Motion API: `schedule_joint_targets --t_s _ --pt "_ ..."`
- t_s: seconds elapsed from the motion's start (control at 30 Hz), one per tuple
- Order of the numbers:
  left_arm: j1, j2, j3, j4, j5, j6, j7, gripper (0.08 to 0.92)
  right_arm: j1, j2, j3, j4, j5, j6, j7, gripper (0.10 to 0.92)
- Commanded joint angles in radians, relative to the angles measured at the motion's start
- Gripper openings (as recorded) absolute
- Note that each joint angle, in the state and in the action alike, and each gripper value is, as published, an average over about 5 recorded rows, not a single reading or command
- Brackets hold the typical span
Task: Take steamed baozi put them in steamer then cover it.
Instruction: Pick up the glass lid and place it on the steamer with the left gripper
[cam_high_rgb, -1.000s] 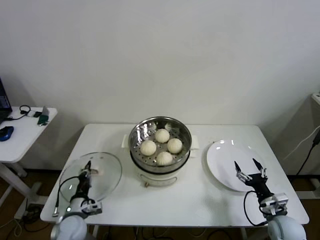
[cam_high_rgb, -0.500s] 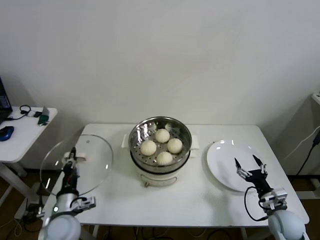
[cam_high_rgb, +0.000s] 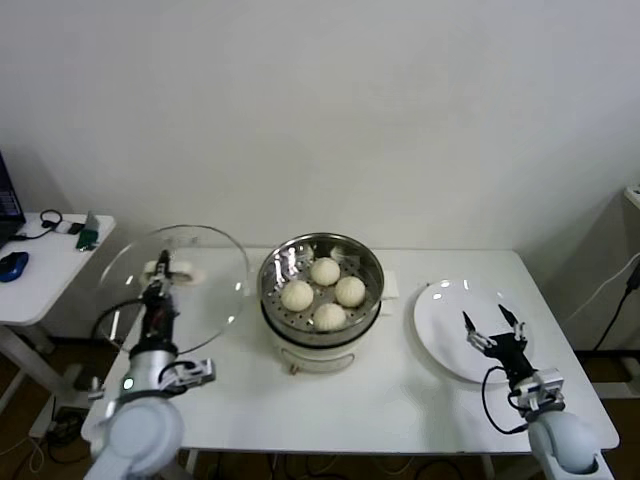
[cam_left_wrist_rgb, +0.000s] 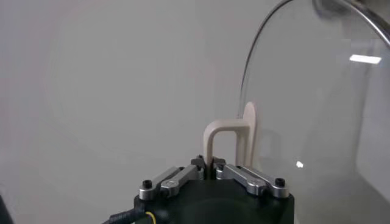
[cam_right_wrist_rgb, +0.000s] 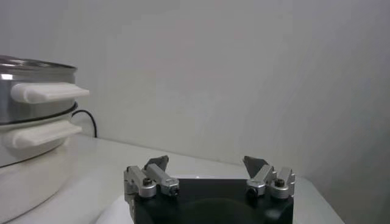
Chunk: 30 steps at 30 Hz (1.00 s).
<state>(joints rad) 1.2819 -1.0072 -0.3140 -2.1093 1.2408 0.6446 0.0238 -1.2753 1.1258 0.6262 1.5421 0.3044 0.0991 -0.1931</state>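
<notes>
With the left claw (cam_high_rgb: 163, 272) clenched on the cover (cam_high_rgb: 176, 278) handle, we carry it level.
We centre it over the steamer (cam_high_rgb: 320, 300) and baozi (cam_high_rgb: 323, 294) before lowering; right claw (cam_high_rgb: 492, 327) idles released.

Left tool (cam_high_rgb: 159, 284) held cover (cam_high_rgb: 190, 275) raised off worktop (cam_high_rgb: 420, 390), just beside steamer (cam_high_rgb: 321, 300); steamer top stood uncovered, baozi (cam_high_rgb: 322, 293) inside. Right tool (cam_high_rgb: 492, 326) gaped over plate (cam_high_rgb: 448, 330), apart from steamer.
</notes>
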Motion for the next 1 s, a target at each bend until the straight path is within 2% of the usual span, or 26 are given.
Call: schedule_joint_targets --t_s 0.03,0.23,0.43,0.83,1.0 --pt "-0.342 -0.002 0.371 0.004 0.052 0.141 0.205 0.148 0.009 0.000 -0.001 -0.022 -0.008 0.005 0.004 0.823" --pt "-0.413 -0.122 0.479 0.097 0.119 0.141 0.251 0.148 0.008 -0.008 0.014 -0.040 -0.007 0.009 0.005 0.823" --pt "-0.456 -0.228 0.543 0.207 0.149 0.141 0.260 0.148 0.004 -0.009 0.033 -0.061 -0.008 0.017 0.003 0.823" --pt "-0.485 -0.362 0.525 0.364 0.149 0.141 0.238 0.148 -0.011 -0.008 0.066 -0.086 -0.010 0.031 -0.005 0.823" --pt "-0.486 -0.386 0.523 0.409 0.146 0.141 0.220 0.148 -0.015 -0.008 0.075 -0.086 -0.005 0.033 -0.007 0.823"
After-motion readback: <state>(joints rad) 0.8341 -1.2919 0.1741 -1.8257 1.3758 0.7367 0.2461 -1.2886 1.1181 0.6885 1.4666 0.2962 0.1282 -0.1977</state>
